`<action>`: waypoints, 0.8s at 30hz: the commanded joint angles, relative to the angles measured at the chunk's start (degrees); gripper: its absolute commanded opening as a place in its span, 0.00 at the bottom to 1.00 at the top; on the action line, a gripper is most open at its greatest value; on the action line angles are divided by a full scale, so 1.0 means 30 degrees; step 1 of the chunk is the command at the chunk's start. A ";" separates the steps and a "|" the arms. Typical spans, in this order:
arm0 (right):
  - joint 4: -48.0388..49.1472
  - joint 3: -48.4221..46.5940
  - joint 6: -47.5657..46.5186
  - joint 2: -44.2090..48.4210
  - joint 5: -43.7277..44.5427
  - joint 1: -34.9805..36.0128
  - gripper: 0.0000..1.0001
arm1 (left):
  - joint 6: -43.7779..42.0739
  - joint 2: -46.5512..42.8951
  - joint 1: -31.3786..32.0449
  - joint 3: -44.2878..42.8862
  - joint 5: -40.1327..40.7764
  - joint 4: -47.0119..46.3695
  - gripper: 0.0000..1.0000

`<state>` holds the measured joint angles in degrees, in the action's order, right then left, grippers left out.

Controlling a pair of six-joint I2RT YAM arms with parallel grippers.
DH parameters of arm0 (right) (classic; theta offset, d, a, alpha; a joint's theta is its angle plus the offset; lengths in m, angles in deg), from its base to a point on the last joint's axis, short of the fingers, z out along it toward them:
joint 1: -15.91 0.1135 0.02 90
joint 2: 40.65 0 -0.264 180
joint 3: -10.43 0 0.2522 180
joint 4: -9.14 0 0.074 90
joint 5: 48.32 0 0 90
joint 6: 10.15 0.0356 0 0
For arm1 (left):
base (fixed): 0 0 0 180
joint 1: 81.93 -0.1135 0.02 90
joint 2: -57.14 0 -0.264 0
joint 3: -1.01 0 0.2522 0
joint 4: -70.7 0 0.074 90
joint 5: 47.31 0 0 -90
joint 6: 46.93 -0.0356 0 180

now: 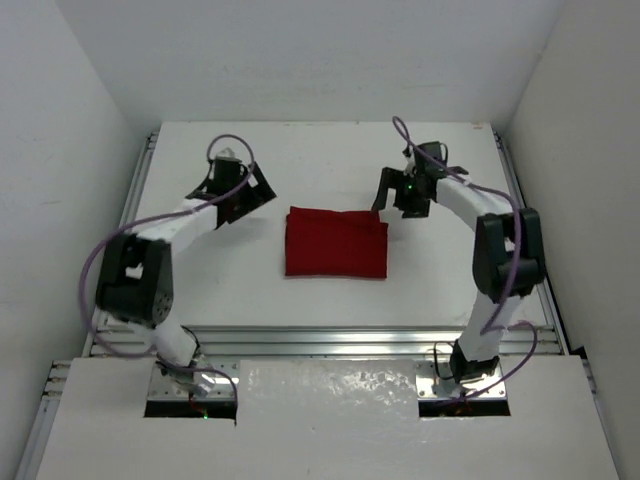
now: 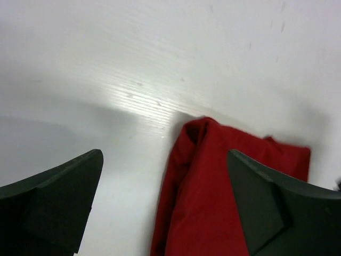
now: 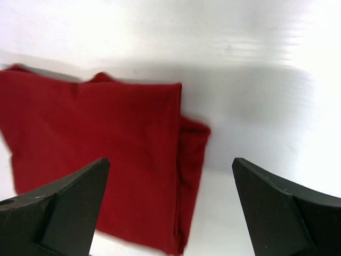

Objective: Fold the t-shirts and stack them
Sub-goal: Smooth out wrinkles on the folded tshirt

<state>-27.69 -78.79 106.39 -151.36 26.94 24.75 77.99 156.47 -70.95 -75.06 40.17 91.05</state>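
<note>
Dark red t-shirt [image 1: 335, 243]: folded rectangle, flat at the table [image 1: 200, 280] centre. Released, jaws spread wide, holding nothing: left gripper [image 1: 250, 197], right gripper [image 1: 400, 200], beside the shirt's far corners.

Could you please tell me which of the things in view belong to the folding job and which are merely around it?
Job: folded red t-shirt; left pincer, open; right pincer, open.
Merely around: white table; purple cables; metal rail.
</note>
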 commanded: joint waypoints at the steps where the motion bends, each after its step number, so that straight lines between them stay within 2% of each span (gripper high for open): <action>1: -0.1271 -0.0805 -0.0819 0.5890 0.2215 0.0275 0.99 | 0.1689 -0.5617 -0.0263 -0.0152 0.5935 0.4388 1.00; 2: -0.2000 -0.0368 -0.0937 0.6895 0.2451 0.0566 0.99 | 0.1952 -0.8036 -0.0147 0.0024 0.6229 0.5468 1.00; 4: -0.2475 0.0801 -0.1229 0.9178 0.4080 0.1006 0.99 | 0.1489 -1.0364 -0.0058 0.0435 0.5970 0.6324 1.00; 5: -0.2563 0.2751 -0.1289 1.1888 0.4674 0.1298 0.99 | 0.1051 -1.2376 -0.0058 0.0407 0.5881 0.6909 1.00; 7: -0.3642 0.4462 -0.0942 1.4568 0.5727 0.1769 0.99 | -0.0792 -1.4117 -0.0058 -0.0061 0.6289 0.8726 1.00; 8: -0.5040 0.5572 -0.0735 1.6901 0.7098 0.1799 0.99 | -0.2394 -1.5662 -0.0058 -0.0120 0.6842 0.9456 1.00; 11: -0.6223 0.7834 -0.1258 2.0108 0.7814 0.1828 0.99 | -0.5268 -1.8563 -0.0058 0.0812 0.8391 0.9524 1.00; 13: -0.6546 0.8947 -0.1992 2.2864 0.7960 0.1828 0.99 | -0.5399 -2.0094 0.0233 0.2743 0.9596 0.8530 1.00; 14: -0.7099 0.9039 -0.2022 2.3597 0.8280 0.1828 0.99 | -0.5776 -2.1639 0.0322 0.3446 0.8847 0.7511 1.00; 18: -0.8714 0.9128 -0.2519 2.6906 0.9773 0.1828 0.99 | -0.5985 -2.4376 0.0352 0.6437 0.8429 0.6330 1.00; 24: -0.9829 0.9655 -0.2726 2.8760 1.0041 0.1829 0.99 | -0.5341 -2.4556 0.0586 0.6150 0.9425 0.7264 1.00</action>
<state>-55.62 -50.35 99.36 -65.82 54.63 30.28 62.60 82.70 -70.05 -55.45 66.50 114.33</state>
